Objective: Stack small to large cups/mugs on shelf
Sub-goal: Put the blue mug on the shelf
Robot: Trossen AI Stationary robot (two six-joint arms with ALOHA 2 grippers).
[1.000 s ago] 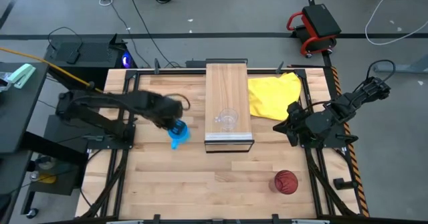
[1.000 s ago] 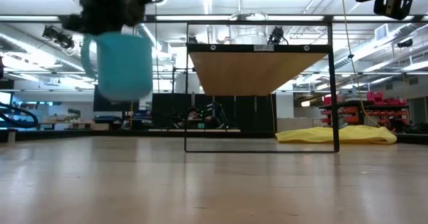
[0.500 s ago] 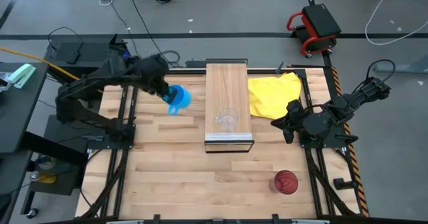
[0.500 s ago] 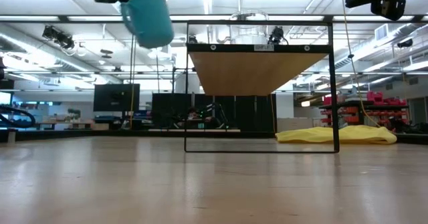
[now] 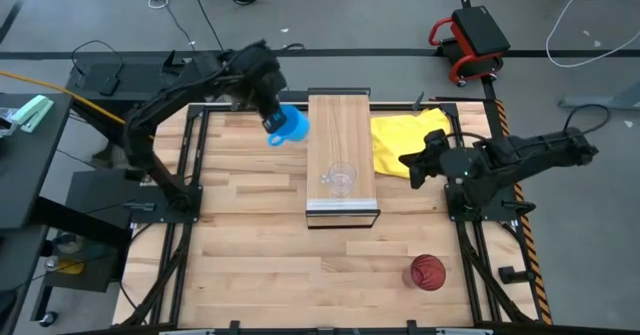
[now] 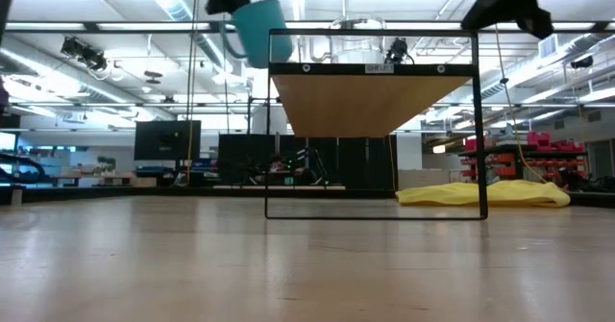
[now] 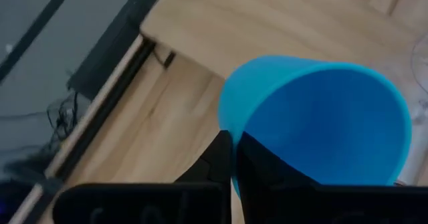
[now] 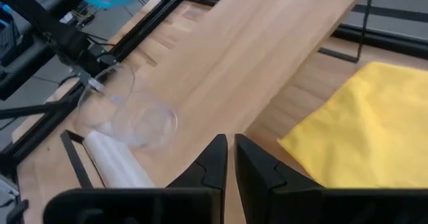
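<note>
Fingers (image 7: 231, 158) of the left arm pinch the blue mug's (image 5: 290, 125) rim, a grip its wrist view reveals; overhead, it hangs beside the shelf (image 5: 340, 135), whose glass cup (image 5: 340, 180) stands near the front. Right fingers (image 8: 227, 158) sit nearly closed, empty, above the yellow cloth (image 5: 410, 140); the red tumbler (image 5: 427, 272) lies on the table (image 5: 250, 265).

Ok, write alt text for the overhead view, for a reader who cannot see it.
Seen from above, the left gripper holds a blue mug in the air just left of a raised wooden shelf, where a clear glass cup stands. The right gripper hovers over a yellow cloth, and a dark red tumbler stands on the table.
</note>
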